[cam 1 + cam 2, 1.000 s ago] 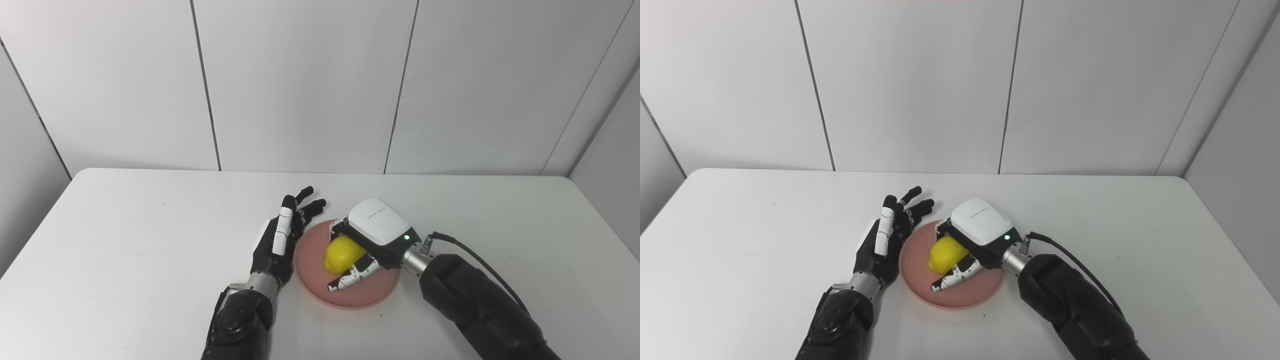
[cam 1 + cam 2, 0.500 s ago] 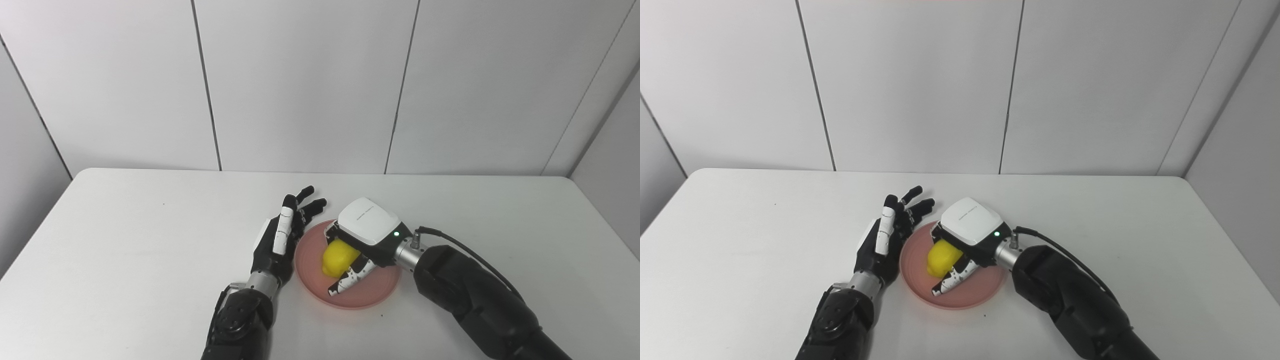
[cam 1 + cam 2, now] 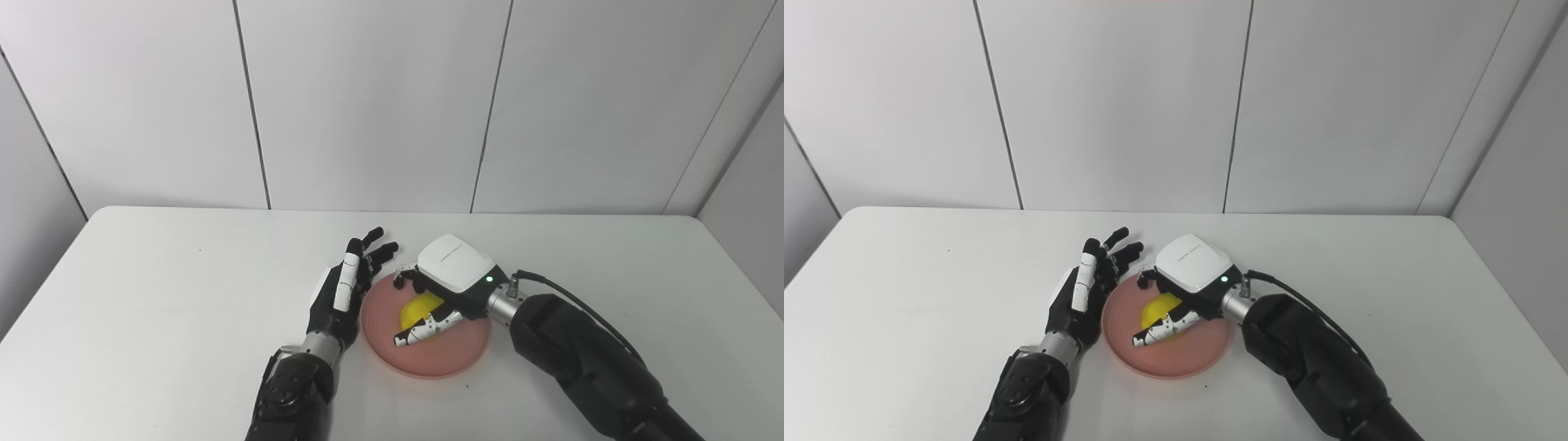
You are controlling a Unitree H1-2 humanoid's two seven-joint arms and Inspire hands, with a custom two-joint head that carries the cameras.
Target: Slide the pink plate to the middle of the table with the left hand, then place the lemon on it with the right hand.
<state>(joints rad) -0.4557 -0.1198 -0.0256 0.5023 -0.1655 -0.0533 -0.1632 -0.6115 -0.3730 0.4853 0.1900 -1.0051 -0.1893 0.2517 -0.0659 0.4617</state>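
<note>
My left hand (image 3: pixel 343 291) stands spread, edge-on against the left rim of the pink plate (image 3: pixel 456 361), holding nothing. The plate looks stiff and smooth, so I judge it slides easily; push at the rim. The lemon (image 3: pixel 416 309) sits on the plate mid-table: small, bright yellow, firm, likely to roll. My right hand (image 3: pixel 444 285) arches over it, fingers loosened apart.

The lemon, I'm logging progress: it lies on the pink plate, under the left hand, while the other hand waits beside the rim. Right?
Not quite. The lemon lies on the pink plate under the right hand; the left hand waits beside the rim. The left eye view shows it.
</note>
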